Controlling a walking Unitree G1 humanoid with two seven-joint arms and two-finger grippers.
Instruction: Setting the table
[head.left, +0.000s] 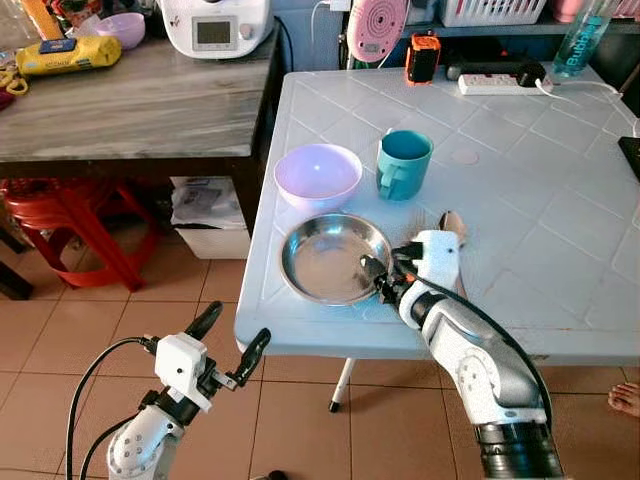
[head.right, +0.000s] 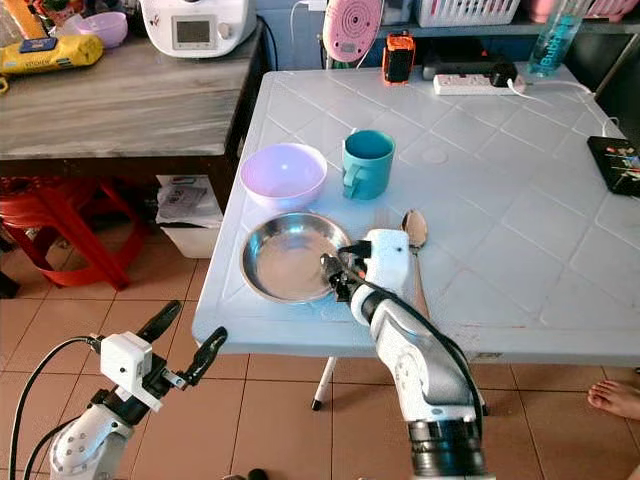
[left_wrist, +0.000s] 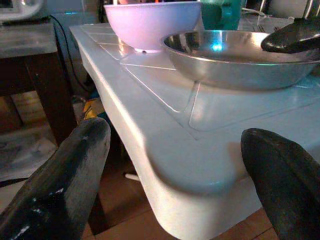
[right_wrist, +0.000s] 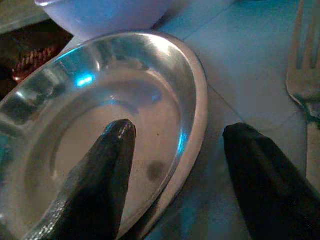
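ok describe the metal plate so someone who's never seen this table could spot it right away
Start at the pale blue plastic table and go to its near left corner. There lies the metal plate, with the lilac bowl just behind it and the teal mug further right. It is the one shiny, shallow steel dish, and the right gripper has its open fingers straddling the rim.
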